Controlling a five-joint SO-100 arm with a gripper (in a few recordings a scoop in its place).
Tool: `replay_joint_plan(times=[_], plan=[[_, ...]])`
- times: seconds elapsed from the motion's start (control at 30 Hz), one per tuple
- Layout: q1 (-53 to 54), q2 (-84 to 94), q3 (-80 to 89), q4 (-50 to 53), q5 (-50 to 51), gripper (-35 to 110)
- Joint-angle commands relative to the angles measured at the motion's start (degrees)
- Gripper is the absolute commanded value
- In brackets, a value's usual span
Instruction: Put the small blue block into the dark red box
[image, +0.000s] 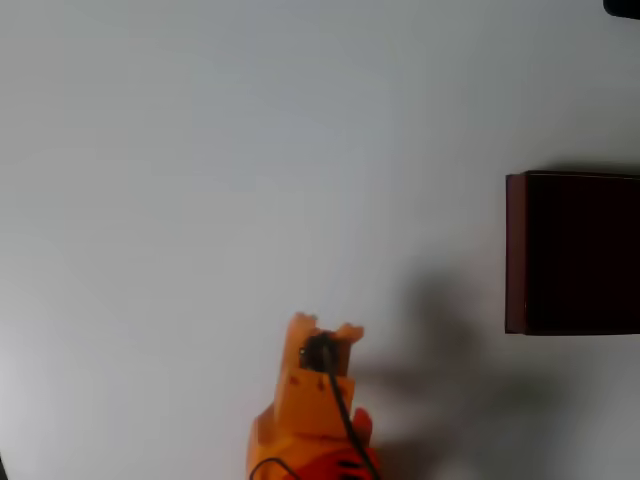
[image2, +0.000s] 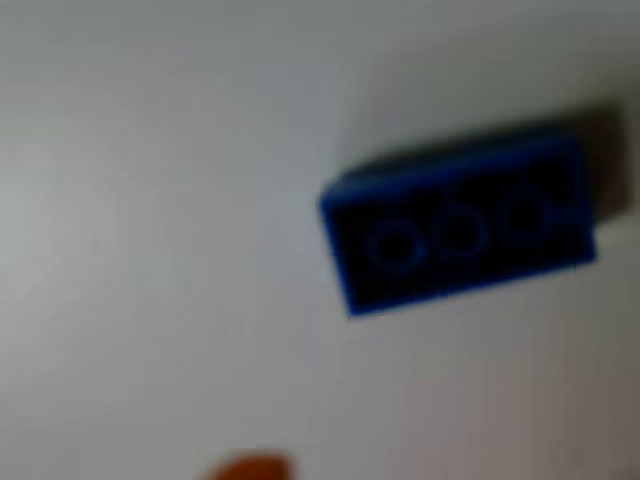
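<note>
From above, at the bottom edge of the overhead view, the orange gripper (image: 322, 335) points up the picture, with a black cable running back along its body; its two short tips stand a little apart, yet whether it is released or clenched I cannot tell, and nothing shows between the tips. It sits over the bare white table (image: 200, 180), casting a soft grey shadow to its right. The dark red box (image: 572, 253) rests against the right edge, cut off by the frame, with a thin reddish-brown wall on its left side and a near-black interior; it lies well apart from the gripper, up and to the right, with plain white surface between them. Open table stretches across the whole left and upper part of that view, and a small dark object pokes in at the top right corner. Down through the wrist view, the small blue block (image2: 460, 225) lies on the white table in the upper right part of the picture, blurred, tilted slightly so that its right end sits higher, its top a dark navy with three faint rings in a row and a brighter blue edge along the upper and left sides. A shadow falls beyond its right end. An orange sliver of the gripper (image2: 245, 468) shows at the bottom edge, apart from the block, with bare table all around the block.
</note>
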Motion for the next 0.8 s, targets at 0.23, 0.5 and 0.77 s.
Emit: replay_joint_plan(times=[0.23, 0.5, 0.77], plan=[[-7.7, -17.2, -15.3, 2.1, 29.4, 32], [-0.3, -42.0, -38.7, 4.0, 26.2, 31], [15.6, -43.5, -50.2, 5.1, 4.9, 32]])
